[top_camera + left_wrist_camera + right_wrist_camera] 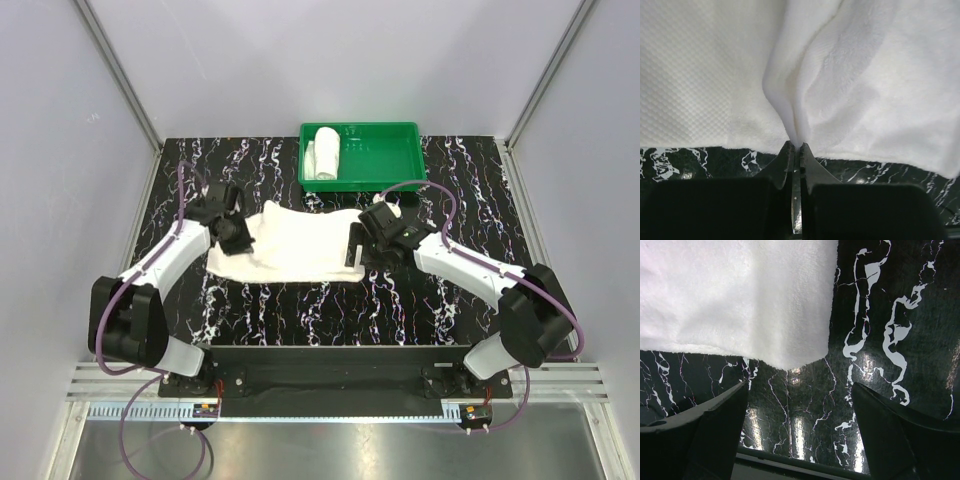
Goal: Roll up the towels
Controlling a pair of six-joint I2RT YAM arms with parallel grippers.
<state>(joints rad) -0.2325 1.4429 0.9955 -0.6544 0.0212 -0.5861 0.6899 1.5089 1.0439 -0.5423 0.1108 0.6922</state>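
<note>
We see the left tool [795,146] clenched on a thin fold of the long towel [290,245], and the right tool [800,385] gaping at its corner, holding nothing. We reckon one-sided pulling may slip the pinch or skew the roll. The towel lies flat on the table [300,310], long axis left-right; beyond, the smaller towel [325,152] sits rolled in the green tray [380,160].

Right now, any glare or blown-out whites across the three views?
Top external: even light, the flat white terry-cloth towel slightly washed out. Left wrist: weave crisp at left, the black left gripper a dark silhouette. Right wrist: glare streaks on the glossy black marbled table, towel's upper left overexposed.
</note>
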